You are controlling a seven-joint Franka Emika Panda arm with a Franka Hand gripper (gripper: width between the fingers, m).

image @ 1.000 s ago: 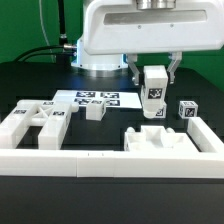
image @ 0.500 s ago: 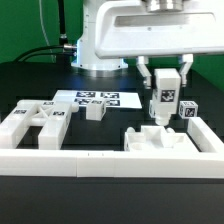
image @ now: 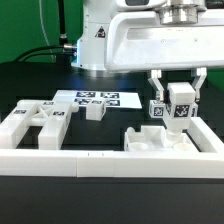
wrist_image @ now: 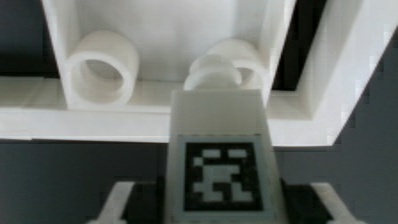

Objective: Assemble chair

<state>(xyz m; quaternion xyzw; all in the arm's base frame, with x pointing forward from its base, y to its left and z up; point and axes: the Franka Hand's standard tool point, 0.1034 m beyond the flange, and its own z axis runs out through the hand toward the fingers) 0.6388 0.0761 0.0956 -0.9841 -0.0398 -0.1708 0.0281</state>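
White rigid plastic forms every chair part, and each part carries black-and-white tags. Toward the table edge at the exterior view's left, a cluster of chair pieces (image: 35,122) lies just behind the long white rail (image: 100,160). Near the table's middle, a small block (image: 95,111) sits just beside the marker board (image: 97,98). Toward the table edge at the exterior view's right, the seat slab (image: 155,140) lies flat behind the rail. The wrist view shows two round sockets (wrist_image: 107,72) in it. Above the slab's far side, the gripper (image: 178,98) is clamped on a leg piece (image: 180,106) and holds it upright.

Handling, as judged: the parts look light, stiff and smooth, so probably slippery. Grip the leg across its flat opposing sides near the upper end. Leave the lower end free to enter a socket.
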